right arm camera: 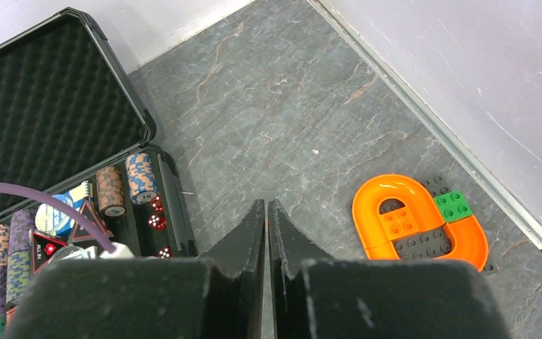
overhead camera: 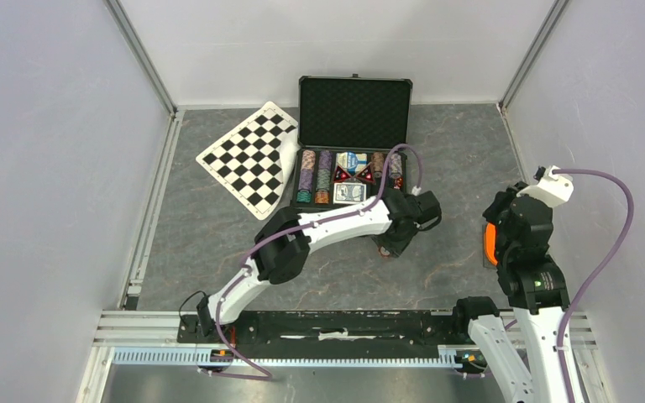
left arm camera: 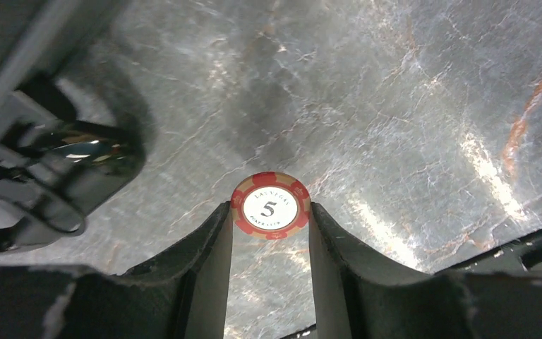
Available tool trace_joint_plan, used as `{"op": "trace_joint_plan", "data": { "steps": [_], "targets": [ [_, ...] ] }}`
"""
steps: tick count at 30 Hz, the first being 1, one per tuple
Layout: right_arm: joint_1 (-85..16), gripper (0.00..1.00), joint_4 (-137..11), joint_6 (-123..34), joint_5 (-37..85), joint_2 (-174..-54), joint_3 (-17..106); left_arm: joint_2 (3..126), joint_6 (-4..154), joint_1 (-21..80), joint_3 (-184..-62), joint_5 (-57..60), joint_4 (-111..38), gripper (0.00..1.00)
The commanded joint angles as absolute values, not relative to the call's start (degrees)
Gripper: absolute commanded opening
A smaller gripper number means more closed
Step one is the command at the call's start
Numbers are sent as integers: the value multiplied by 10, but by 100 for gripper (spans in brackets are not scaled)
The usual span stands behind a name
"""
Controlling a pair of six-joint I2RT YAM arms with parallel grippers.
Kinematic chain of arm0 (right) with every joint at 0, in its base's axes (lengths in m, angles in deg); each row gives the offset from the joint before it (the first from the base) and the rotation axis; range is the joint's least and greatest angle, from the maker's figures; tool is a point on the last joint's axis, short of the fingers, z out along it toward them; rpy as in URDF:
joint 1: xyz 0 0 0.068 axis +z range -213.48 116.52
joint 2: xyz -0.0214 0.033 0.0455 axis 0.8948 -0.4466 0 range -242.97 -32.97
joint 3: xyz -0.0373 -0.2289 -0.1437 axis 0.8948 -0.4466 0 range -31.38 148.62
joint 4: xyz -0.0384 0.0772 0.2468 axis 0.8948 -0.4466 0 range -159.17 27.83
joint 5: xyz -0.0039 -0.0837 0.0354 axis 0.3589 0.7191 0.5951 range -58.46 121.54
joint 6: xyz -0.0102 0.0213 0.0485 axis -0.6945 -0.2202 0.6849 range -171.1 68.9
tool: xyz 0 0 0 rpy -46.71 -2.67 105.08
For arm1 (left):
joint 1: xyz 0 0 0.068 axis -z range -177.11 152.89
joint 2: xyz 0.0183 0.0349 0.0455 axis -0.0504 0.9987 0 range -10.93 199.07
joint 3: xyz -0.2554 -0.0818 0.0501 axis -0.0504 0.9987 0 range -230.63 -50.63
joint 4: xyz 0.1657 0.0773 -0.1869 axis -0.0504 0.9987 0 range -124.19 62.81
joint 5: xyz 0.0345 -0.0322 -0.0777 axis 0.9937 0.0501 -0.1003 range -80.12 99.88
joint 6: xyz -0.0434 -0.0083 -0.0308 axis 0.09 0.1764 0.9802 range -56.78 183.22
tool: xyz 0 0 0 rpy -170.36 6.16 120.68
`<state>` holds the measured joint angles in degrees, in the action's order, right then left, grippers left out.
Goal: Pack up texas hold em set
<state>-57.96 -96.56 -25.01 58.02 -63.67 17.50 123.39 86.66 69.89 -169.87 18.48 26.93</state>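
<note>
The black case [overhead camera: 354, 113] lies open at the back with its foam lid up. Its tray holds rows of striped chips [overhead camera: 306, 176], card decks [overhead camera: 349, 193], triangular dealer buttons and red dice [right arm camera: 157, 220]. My left gripper [overhead camera: 389, 245] reaches down to the floor just in front of the case's near right corner. In the left wrist view its fingertips [left arm camera: 270, 212] close on the edges of a red and cream "5" poker chip [left arm camera: 270, 205], face up at the grey surface. My right gripper [right arm camera: 267, 205] is shut and empty, raised at the right.
A black-and-white checkered board [overhead camera: 250, 158] lies left of the case, touching it. An orange curved brick piece with grey and green bricks [right arm camera: 409, 212] lies near the right wall, under my right arm [overhead camera: 490, 243]. Walls enclose the grey floor on three sides.
</note>
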Motion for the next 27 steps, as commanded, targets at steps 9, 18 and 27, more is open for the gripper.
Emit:
{"op": "trace_joint_plan", "data": {
  "steps": [9, 18, 27],
  "targets": [
    [-576, 9, -941, -252, 548, -646, 156, 1097, 829, 637, -1652, 214, 252, 33],
    [-575, 9, -908, -259, 441, -687, 127, 1040, 806, 552, -1625, 231, 254, 33],
    [-575, 40, -892, -301, 345, -760, 96, 995, 797, 508, -1537, 171, 166, 37]
  ]
}}
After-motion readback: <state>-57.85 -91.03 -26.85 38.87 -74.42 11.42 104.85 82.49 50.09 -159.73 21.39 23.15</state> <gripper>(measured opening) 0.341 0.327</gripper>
